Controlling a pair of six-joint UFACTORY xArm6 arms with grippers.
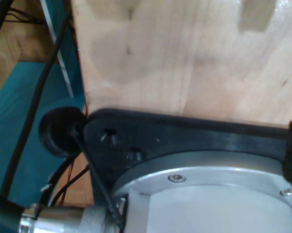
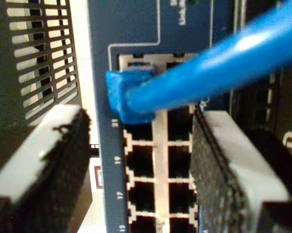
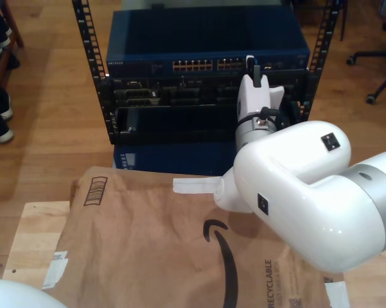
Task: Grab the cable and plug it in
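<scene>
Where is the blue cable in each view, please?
Second wrist view: the cable runs to its plug in a switch port beside label 21.
Exterior view: at the same switch, behind my second gripper; too small to tell.
First wrist view: faces a wooden surface.
Shared landmark: the switch.

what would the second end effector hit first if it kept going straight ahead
Probably the blue cable's plug, seated in a port beside the number 21, then the switch's port panel behind it. Depth is hard to judge from the second wrist view.

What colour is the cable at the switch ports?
Bright blue cable, clearest in the second wrist view.
</scene>
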